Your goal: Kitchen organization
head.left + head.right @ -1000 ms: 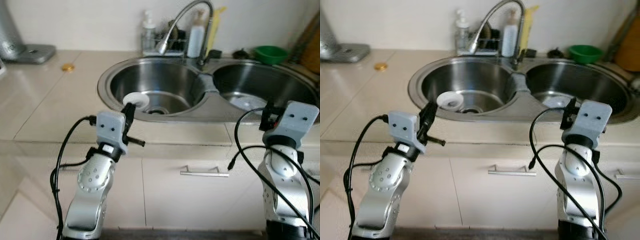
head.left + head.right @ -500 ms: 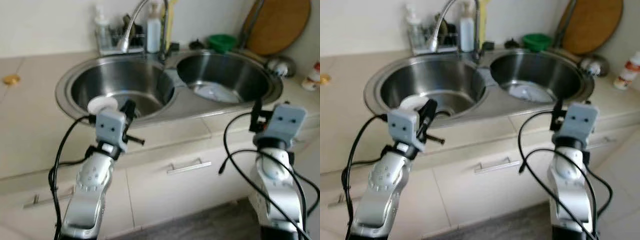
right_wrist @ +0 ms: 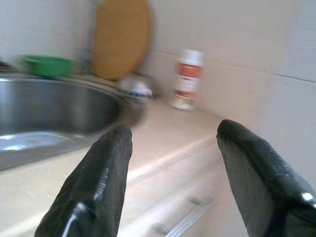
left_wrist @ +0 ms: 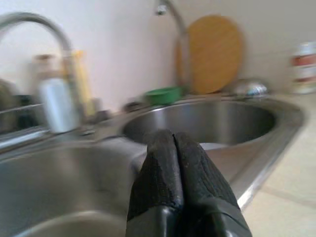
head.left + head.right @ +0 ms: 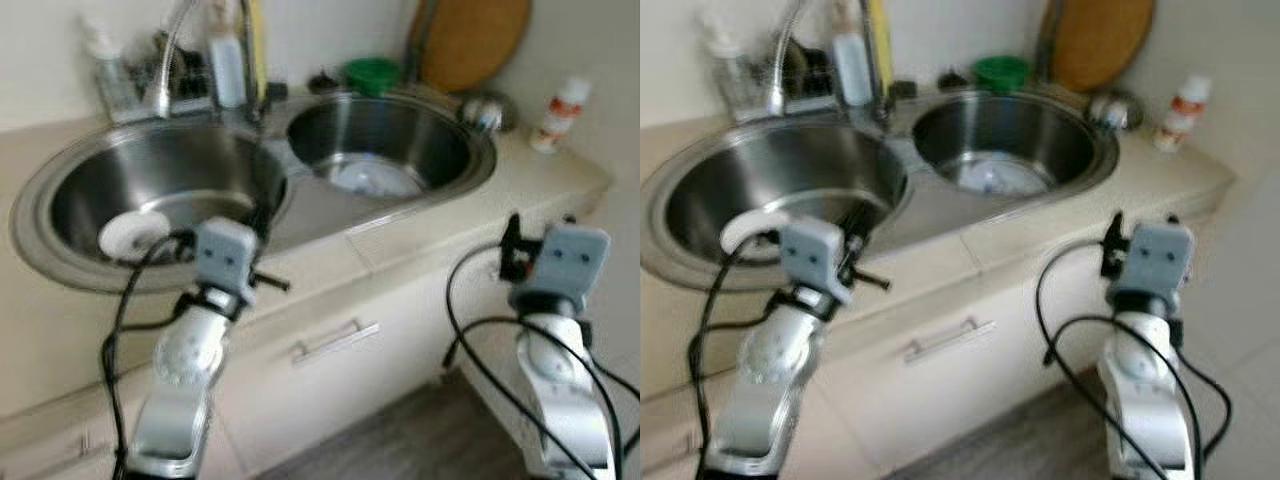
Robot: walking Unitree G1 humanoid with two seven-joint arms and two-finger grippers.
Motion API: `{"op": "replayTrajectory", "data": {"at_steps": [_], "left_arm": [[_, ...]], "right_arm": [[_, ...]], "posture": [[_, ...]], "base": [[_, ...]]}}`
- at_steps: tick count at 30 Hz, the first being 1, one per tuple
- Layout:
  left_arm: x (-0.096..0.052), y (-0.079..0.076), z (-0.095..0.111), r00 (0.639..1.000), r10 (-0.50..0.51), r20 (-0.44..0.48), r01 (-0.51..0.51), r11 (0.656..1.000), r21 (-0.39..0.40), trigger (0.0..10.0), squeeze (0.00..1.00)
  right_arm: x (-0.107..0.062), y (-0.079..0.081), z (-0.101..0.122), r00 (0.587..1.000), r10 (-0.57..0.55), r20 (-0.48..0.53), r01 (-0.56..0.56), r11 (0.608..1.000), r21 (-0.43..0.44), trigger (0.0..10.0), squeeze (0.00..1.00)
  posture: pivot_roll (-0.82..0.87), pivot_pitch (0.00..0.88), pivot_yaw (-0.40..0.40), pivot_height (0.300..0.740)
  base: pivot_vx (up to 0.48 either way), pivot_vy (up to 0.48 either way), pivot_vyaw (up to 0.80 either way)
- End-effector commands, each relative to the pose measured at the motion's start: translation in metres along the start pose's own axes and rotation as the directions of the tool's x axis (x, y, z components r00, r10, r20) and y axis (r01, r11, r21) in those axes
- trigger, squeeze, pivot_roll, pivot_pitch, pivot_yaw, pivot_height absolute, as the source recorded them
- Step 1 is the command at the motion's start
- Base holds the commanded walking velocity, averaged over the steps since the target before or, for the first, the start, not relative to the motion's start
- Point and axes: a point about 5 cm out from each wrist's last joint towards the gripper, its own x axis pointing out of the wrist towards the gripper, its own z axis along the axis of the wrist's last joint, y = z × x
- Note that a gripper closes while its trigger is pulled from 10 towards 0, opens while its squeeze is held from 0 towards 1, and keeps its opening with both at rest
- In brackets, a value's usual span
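Swinging rightward since the earlier frames, the head camera now shows the right counter end; both arms are raised before the cabinet front, left claw pressed shut and empty, right claw spread wide. Beyond, a white dish lies in the left basin of the double sink at centre left. Farthest, upper right, a round wooden board leans on the wall beside a green bowl and a white bottle.

every view is smeared by motion blur. the label on the small bottle on the worktop is unreadable. the left sink basin runs off the picture's edge.
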Motion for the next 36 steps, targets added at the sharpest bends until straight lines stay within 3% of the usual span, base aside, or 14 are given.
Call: {"op": "replayTrajectory", "data": {"at_steps": [1, 8, 14, 19, 28, 36], "left_arm": [[0.000, 0.002, -0.002, 1.000, -0.008, -0.011, 0.008, 1.000, 0.022, 10.0, 0.00], [0.000, 0.002, -0.004, 1.000, -0.017, -0.021, 0.018, 1.000, 0.026, 10.0, 0.00], [-0.001, 0.004, -0.007, 0.999, -0.015, -0.033, 0.016, 0.999, 0.032, 10.0, 0.00], [-0.001, 0.002, -0.009, 0.999, -0.028, -0.042, 0.030, 0.999, 0.030, 10.0, 0.00], [0.000, 0.001, -0.009, 0.998, -0.047, -0.044, 0.049, 0.998, 0.045, 10.0, 0.00], [0.000, -0.001, -0.010, 0.997, -0.059, -0.044, 0.061, 0.997, 0.041, 10.0, 0.00]], "right_arm": [[-0.002, -0.001, 0.005, 1.000, -0.006, 0.025, 0.006, 1.000, -0.002, 10.0, 0.00], [-0.010, -0.003, 0.000, 1.000, 0.025, -0.016, -0.025, 0.999, -0.022, 10.0, 0.00], [-0.034, 0.000, -0.007, 0.990, 0.120, -0.076, -0.124, 0.991, -0.053, 10.0, 0.00], [-0.049, 0.002, -0.010, 0.971, 0.226, -0.075, -0.237, 0.952, -0.193, 10.0, 0.00], [-0.051, 0.011, -0.009, 0.956, 0.289, -0.051, -0.293, 0.920, -0.261, 10.0, 0.00], [-0.044, 0.015, -0.011, 0.955, 0.293, -0.039, -0.292, 0.910, -0.295, 10.0, 0.00]], "posture": [[0.14, 0.000, -0.035, 0.740], [0.14, 0.000, -0.039, 0.740], [0.13, 0.000, -0.044, 0.740], [0.12, 0.000, -0.039, 0.740], [0.12, 0.000, -0.035, 0.740], [0.12, 0.000, -0.036, 0.740]], "base": [[0.000, 0.000, -0.80], [0.000, 0.000, -0.80], [0.000, 0.000, -0.80], [0.000, 0.000, -0.80], [0.000, 0.000, -0.80], [0.000, -0.225, 0.00]]}}
